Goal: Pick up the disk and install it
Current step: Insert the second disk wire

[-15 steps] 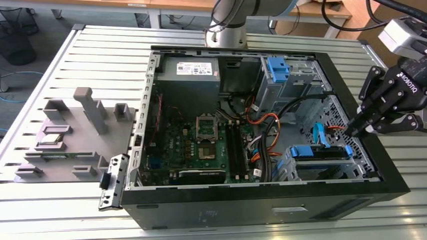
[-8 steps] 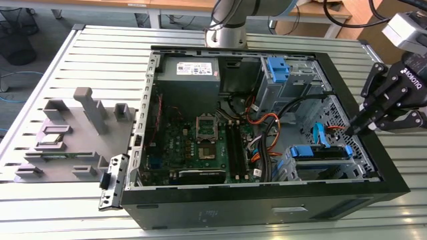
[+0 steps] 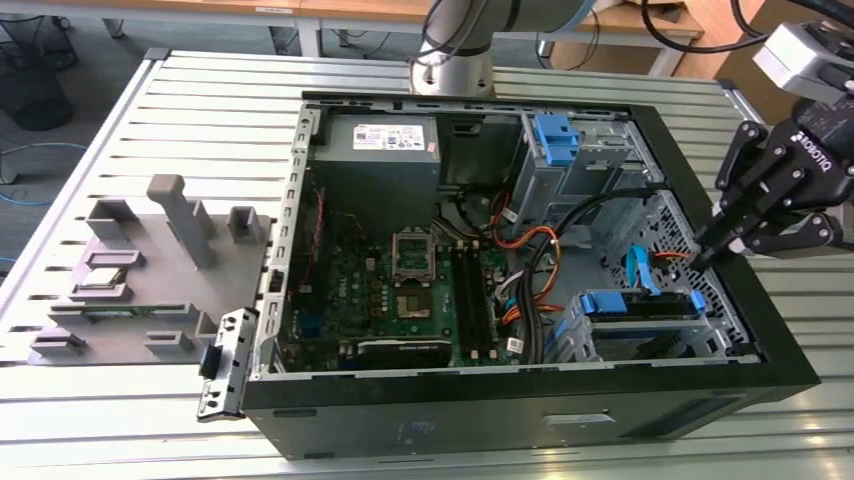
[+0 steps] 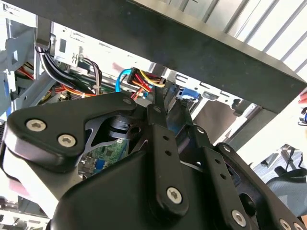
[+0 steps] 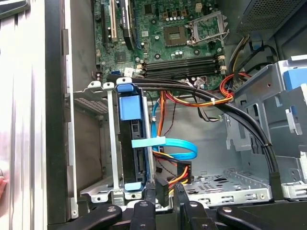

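Your claw [image 3: 703, 258] is hanging at the open computer case's [image 3: 747, 330] wall on the exterior view's right, its black fingers [image 5: 149, 197] angling down into the case beside the drive cage [image 3: 641, 325]; in the first wrist view the fingertips are sitting close together with only a narrow gap between them and nothing gripped, so I am recording the claw as partly open and empty; the disk [image 5: 133, 139] is standing on edge inside that cage, its blue carrier frame showing at both ends, with a light-blue data cable [image 5: 168, 146] crossing its face; the fingertips are sitting just beside the disk's nearer end, close to the black power connector [image 5: 163, 187] with its red, yellow and black wires; whether they are touching it I cannot tell; the motherboard [image 3: 414, 280] is lying exposed in the case; the case is resting on the slatted metal surface [image 3: 200, 110], and a grey parts fixture [image 3: 147, 270] is standing well apart on the exterior view's left.
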Robot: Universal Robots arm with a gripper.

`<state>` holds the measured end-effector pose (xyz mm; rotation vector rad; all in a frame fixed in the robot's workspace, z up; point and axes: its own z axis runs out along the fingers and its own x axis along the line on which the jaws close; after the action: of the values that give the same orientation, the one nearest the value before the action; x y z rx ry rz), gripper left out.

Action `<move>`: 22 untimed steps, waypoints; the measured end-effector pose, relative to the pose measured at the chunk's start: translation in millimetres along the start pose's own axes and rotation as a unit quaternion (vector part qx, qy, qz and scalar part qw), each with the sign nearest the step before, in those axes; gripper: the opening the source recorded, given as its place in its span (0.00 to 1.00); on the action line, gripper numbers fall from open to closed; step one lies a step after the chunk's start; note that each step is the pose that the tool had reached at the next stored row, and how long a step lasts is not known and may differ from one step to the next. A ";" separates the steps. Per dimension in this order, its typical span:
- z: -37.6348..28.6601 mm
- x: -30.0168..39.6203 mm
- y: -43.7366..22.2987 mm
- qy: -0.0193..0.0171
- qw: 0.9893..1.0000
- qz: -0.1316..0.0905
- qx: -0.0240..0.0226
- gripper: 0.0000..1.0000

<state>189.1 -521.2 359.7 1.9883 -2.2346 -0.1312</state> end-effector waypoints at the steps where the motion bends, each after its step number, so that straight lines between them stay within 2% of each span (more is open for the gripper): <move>1: 1.0 -0.6 -0.1 0.001 1.000 0.000 0.000 0.30; 4: 2.9 -1.1 -0.8 0.006 1.000 0.001 0.000 0.30; 13: 7.1 -1.7 -5.1 0.025 1.000 0.004 -0.005 0.30; 19: 7.9 -1.8 -5.4 0.025 1.000 0.004 -0.006 0.30; 21: 9.1 -1.9 -5.8 0.026 1.000 0.003 -0.009 0.30; 22: 9.7 -1.9 -6.2 0.026 1.000 0.003 -0.013 0.30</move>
<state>193.7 -520.3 349.0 1.9485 -2.1966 -0.1052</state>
